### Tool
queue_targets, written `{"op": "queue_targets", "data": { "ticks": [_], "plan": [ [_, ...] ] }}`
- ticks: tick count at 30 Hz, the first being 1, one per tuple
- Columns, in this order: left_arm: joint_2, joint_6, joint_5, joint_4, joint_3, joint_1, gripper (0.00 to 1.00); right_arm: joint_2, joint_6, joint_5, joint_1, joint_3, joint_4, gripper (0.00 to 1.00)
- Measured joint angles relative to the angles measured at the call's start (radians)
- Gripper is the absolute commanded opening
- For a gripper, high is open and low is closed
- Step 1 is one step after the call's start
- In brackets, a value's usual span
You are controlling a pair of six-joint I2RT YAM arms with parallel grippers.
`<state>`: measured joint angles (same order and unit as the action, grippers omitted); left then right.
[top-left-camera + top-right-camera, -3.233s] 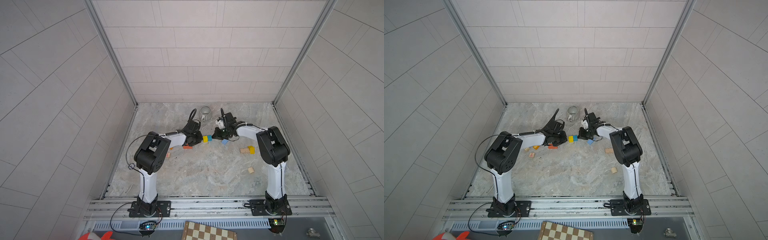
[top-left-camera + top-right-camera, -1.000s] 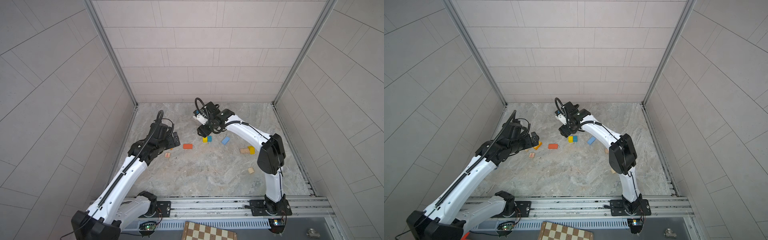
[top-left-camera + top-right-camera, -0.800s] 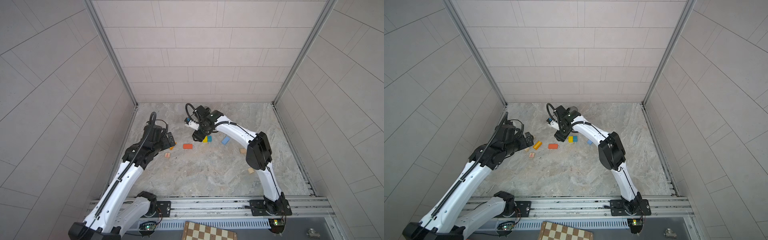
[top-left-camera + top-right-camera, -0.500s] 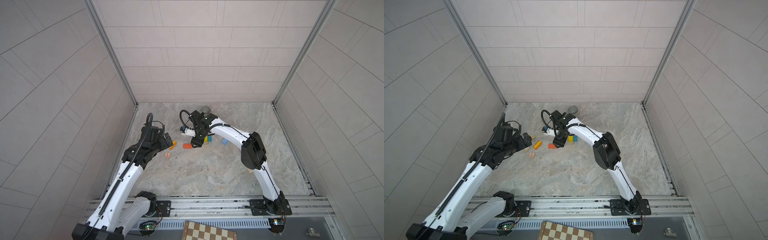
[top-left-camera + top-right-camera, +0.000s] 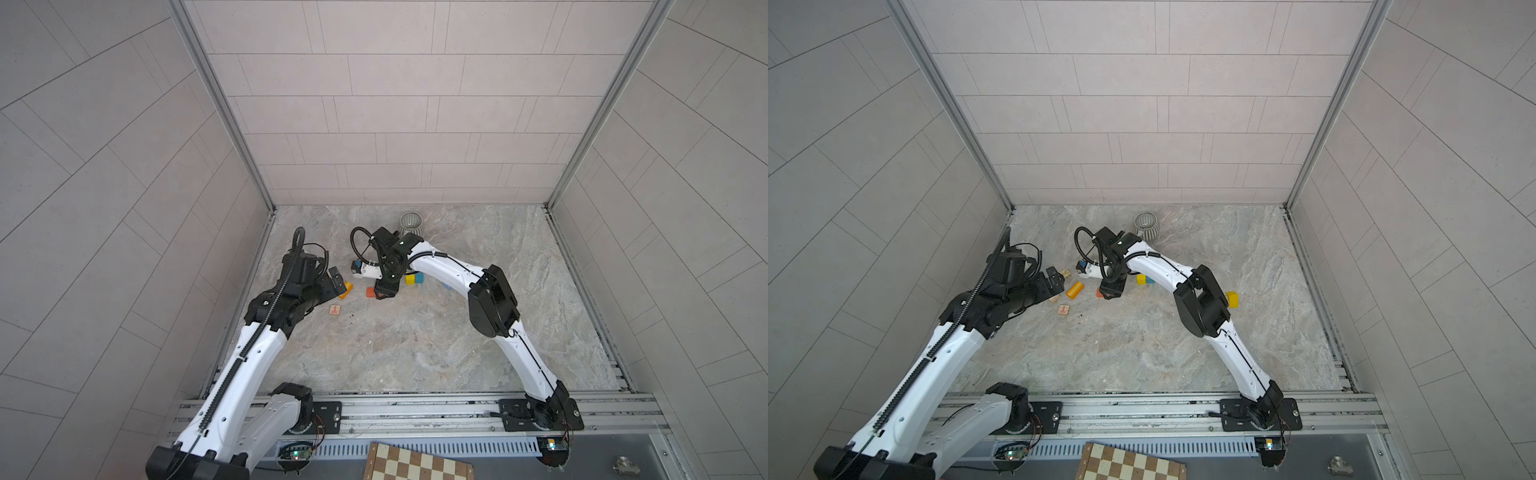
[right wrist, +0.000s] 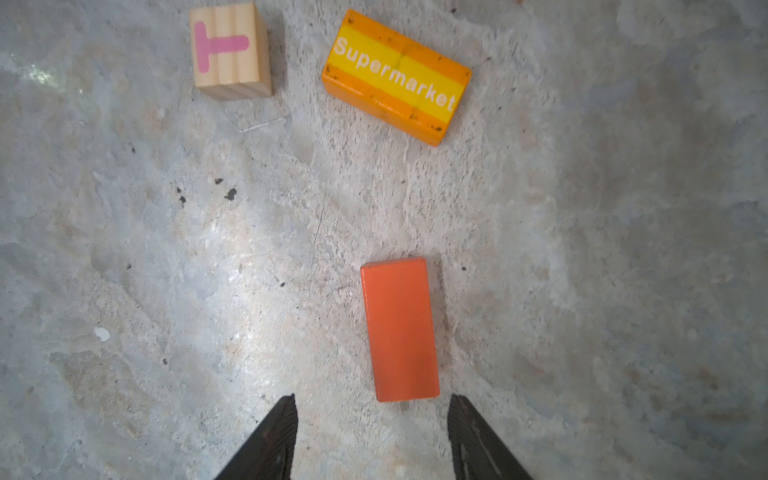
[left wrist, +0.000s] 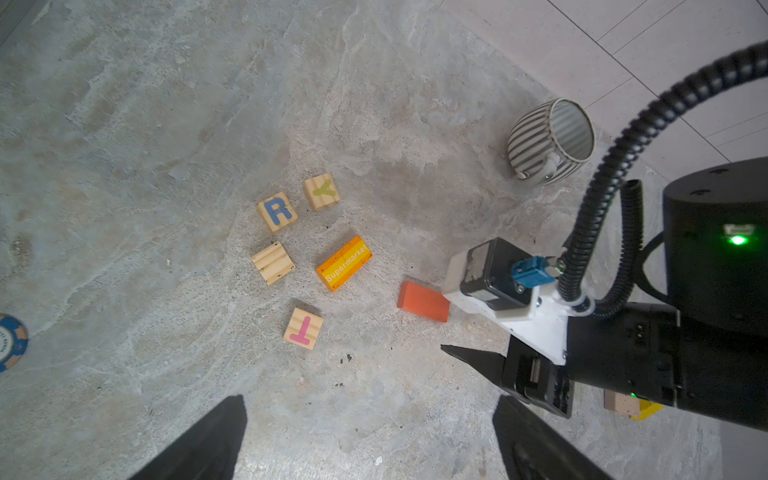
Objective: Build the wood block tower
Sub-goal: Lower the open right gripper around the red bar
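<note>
Orange brick point(image 6: 399, 328), lower centre: likely stiff, light, slick; I would pinch its long sides. Right gripper point(image 6: 372, 415) jaws apart, empty.

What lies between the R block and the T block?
The left wrist view shows a plain wood block lying between the R block and the T block, touching neither.

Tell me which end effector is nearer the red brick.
Right. The right end effector hangs over the red brick, jaws open on either side of its end. The left end effector, open, sits off to the side, past the Supermarket block.
</note>
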<state>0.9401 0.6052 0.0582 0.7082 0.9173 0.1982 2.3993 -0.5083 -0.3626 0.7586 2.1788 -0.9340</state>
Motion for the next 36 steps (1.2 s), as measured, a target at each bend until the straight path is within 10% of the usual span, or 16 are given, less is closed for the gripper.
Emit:
{"op": "queue_targets", "data": {
  "ticks": [15,23,36],
  "plan": [
    [-0.008,0.007,0.017,-0.003,-0.010,-0.019,1.00,0.137,0.031,0.016,0.029,0.173,-0.019,0.42],
    [-0.003,0.008,0.041,-0.012,-0.014,-0.029,1.00,0.142,0.026,0.064,0.028,0.173,-0.037,0.54],
    [-0.003,0.016,0.062,-0.026,-0.026,-0.041,1.00,0.143,0.016,0.091,0.029,0.173,-0.043,0.45]
  ]
}}
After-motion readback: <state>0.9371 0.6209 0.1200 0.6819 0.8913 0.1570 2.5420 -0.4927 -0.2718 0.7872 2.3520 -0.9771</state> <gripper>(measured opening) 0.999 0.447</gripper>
